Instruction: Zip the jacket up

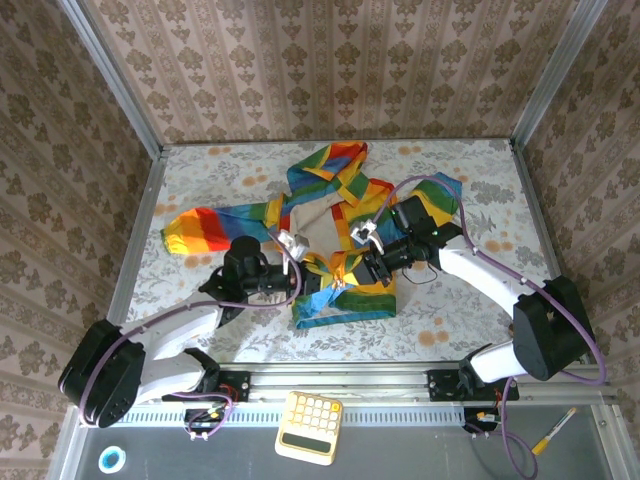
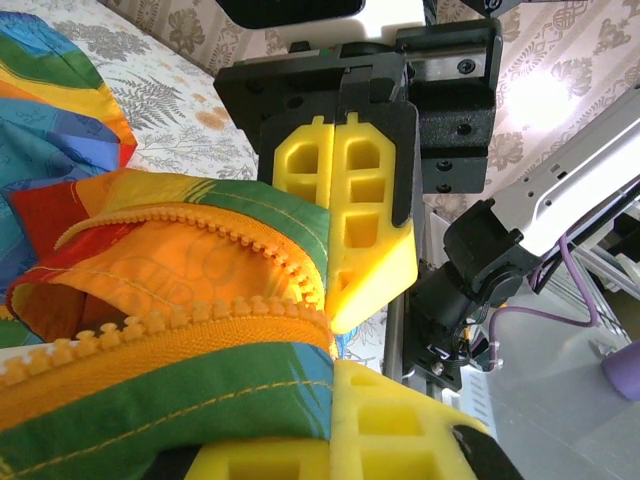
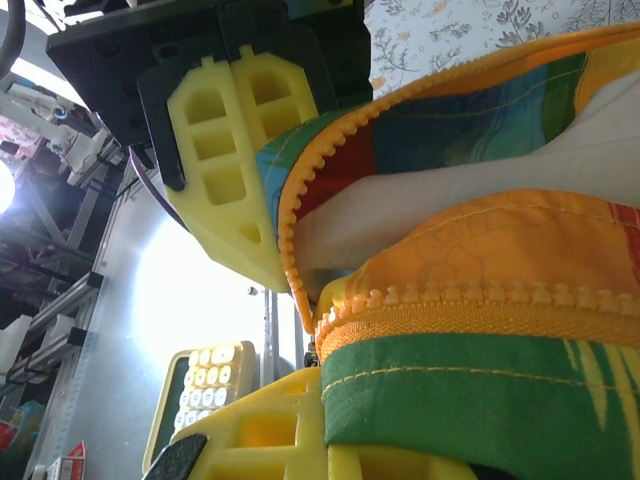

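On the table [image 1: 450, 330], near its middle, the jacket [image 1: 322, 232] lies face up with its front open. The beige lining shows between the striped halves, the hood points toward the far wall, and one sleeve stretches out to the left. The zipper is not joined.

The left arm [image 1: 180, 330] reaches in from the lower left and the right arm [image 1: 490, 275] from the right. Both meet at the jacket's near hem.

The left gripper [image 1: 300, 268] is pressed together on the left front edge. In its wrist view the yellow fingers [image 2: 345, 210] clamp the striped cloth, and a row of orange zipper [image 2: 190, 320] teeth runs into the pinch.

The right gripper [image 1: 358, 268] is likewise clamped on the other front edge. In its wrist view its fingers [image 3: 235, 170] nip the cloth where two lines of teeth come together.

A yellow calculator [image 1: 309, 427] sits on the rail in front of the table, between the arm bases.
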{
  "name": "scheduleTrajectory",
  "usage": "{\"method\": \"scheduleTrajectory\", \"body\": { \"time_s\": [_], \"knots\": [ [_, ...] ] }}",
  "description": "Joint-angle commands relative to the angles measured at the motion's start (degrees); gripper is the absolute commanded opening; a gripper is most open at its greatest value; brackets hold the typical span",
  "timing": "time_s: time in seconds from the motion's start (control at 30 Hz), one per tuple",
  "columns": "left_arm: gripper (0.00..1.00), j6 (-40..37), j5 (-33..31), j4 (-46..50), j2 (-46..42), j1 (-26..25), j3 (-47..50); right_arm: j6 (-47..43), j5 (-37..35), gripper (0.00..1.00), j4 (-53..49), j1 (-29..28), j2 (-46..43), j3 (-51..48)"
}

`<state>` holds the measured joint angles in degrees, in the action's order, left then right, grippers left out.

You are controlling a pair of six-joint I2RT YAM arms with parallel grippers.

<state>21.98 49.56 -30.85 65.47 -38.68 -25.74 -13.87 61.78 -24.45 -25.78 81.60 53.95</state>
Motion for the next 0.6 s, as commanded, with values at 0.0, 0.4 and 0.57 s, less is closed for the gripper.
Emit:
{"method": "scheduleTrajectory", "body": {
  "time_s": [0.0,0.4,0.57],
  "knots": [
    [0.0,-1.26,1.85,-2.45,-2.08,0.86,-0.48,-2.56,2.2,0.0,-1.23,-0.58,-1.09,0.31],
    [0.0,-1.15,3.7,-2.11,-1.66,0.88,-0.02,-2.32,1.7,0.0,0.5,-0.94,-1.47,-0.06],
    [0.0,-1.27,4.05,-2.03,-1.61,0.88,0.58,-1.97,2.28,0.0,1.5,-0.92,-3.64,-0.43]
  ]
}}
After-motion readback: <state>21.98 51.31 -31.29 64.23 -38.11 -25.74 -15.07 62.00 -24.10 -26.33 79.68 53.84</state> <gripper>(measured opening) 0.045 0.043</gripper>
